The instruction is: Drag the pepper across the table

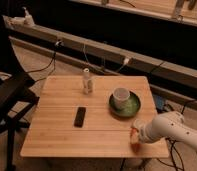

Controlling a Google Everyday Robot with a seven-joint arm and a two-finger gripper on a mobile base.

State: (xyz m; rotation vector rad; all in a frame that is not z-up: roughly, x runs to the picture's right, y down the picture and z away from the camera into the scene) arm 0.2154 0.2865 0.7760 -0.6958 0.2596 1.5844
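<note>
The pepper [135,144] is a small red-orange object lying on the table [67,135] near its front right edge. My gripper [136,134] sits at the end of the white arm [172,131], which reaches in from the right. The gripper is down at the tabletop, directly over the pepper and partly hiding it. I cannot tell whether it touches the pepper.
A black phone [80,116] lies mid-table. A small whitish bottle [87,81] stands at the back. A green plate [132,109] holding a white cup [121,95] is just behind the gripper. A dark chair [9,97] stands left of the table, and cables run along the floor behind.
</note>
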